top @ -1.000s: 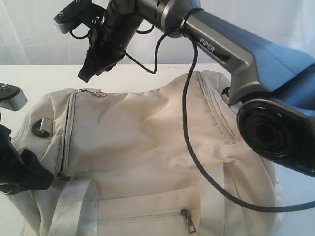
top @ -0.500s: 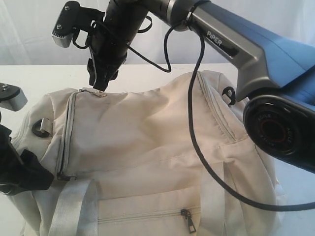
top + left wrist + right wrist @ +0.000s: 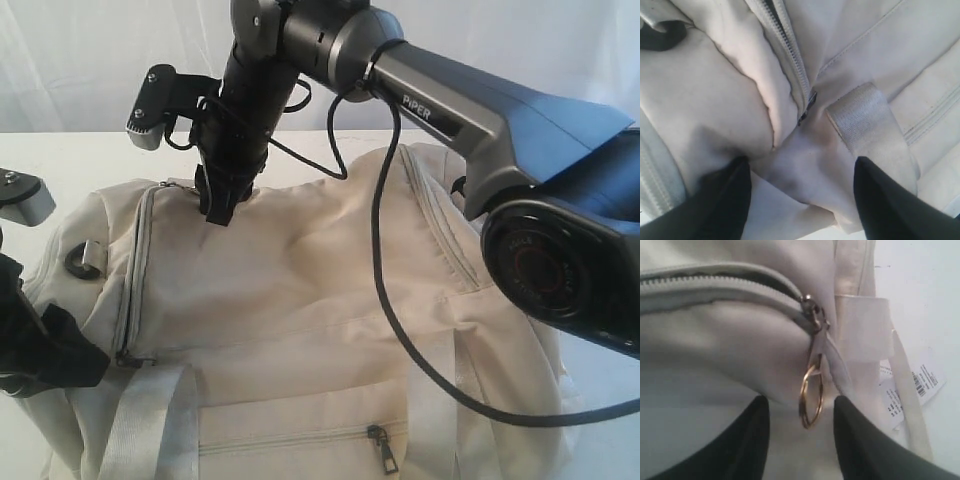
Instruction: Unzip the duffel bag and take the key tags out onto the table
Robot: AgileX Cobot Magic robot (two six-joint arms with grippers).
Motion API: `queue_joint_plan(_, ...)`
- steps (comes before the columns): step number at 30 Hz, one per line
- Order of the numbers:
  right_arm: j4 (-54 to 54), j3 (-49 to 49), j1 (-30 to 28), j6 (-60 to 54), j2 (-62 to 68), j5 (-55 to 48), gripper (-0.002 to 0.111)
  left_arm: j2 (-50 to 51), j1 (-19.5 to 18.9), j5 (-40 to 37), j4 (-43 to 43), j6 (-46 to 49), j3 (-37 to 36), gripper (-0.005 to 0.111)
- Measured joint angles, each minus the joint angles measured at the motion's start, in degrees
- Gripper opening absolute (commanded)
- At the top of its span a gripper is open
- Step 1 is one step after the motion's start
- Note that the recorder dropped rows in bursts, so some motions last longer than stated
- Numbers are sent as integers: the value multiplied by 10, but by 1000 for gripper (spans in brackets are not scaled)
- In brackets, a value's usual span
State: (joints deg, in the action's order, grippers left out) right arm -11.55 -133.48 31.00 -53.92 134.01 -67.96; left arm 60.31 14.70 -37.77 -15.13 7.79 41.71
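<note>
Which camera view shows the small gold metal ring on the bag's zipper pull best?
The right wrist view: the small gold metal ring hangs between the fingers of the open right end effector. In the exterior view that end effector covers it. The left wrist view shows only grey zipper, no ring.

"PiPER" in white on the right arm (image 3: 452, 120); the paper tag (image 3: 921, 381) by the duffel bag (image 3: 715, 365) (barcode, tiny print) is unreadable.
</note>
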Motion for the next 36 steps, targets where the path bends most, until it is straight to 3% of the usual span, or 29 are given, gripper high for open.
queue_joint_plan(9,0,0,0,0,5,54,36,0,0,0,-13,13,0,63)
queue_joint_plan(14,0,0,0,0,5,62,21,0,0,0,-26,26,0,63)
queue_joint_plan(18,0,0,0,0,5,70,0,0,0,0,-26,28,0,63)
queue_joint_plan(27,73,0,0,65,5,84,0,0,0,-3,-30,30,1,63)
queue_joint_plan(31,73,0,0,73,5,87,0,-22,0,-39,-26,34,61,63)
queue_joint_plan(36,73,0,0,92,-2,84,0,-38,0,34,-14,23,107,63)
